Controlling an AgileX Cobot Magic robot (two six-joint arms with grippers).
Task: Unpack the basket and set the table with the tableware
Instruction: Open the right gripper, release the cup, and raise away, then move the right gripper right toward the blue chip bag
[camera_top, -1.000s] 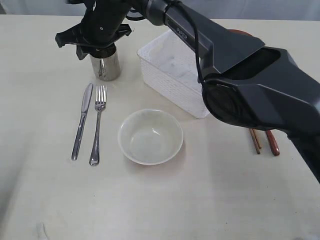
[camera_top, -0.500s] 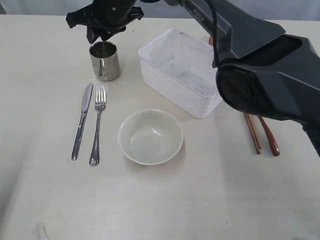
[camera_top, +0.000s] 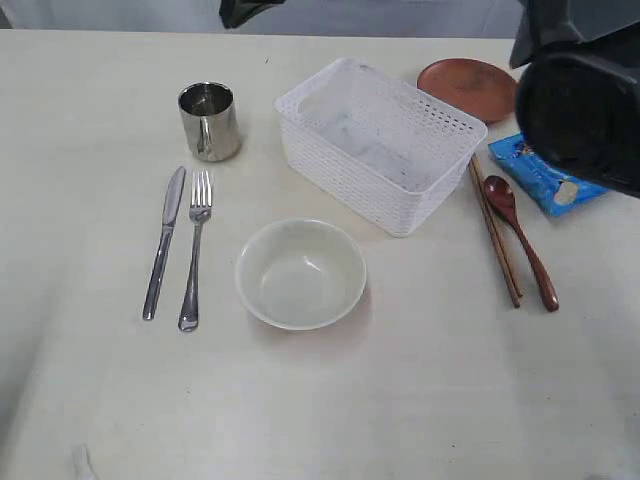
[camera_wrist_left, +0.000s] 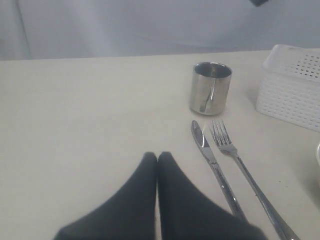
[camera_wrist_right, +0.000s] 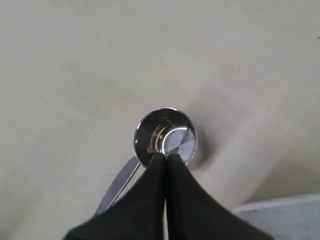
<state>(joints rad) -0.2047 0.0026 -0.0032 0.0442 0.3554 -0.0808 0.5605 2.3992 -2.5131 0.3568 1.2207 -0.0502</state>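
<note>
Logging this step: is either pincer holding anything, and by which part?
Nothing is held. The left pincer and right pincer are both shut and empty; the shiny round steel mug stands free on the cream-white table.

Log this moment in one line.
left gripper shut, empty | right gripper shut, empty, clear of mug | basket empty | mug upright on table

Robot body, 2 arms: visible pts only.
Ext. view: bulky arm housing, upper right of frame, matte black/dk grey, rounded w/ one angular edge; small black fragment at top edge, left of centre. Wrist views: left gripper & right gripper, each w/ 2 smooth matte-black fingers, broad at base, tapering to narrow tips.
</note>
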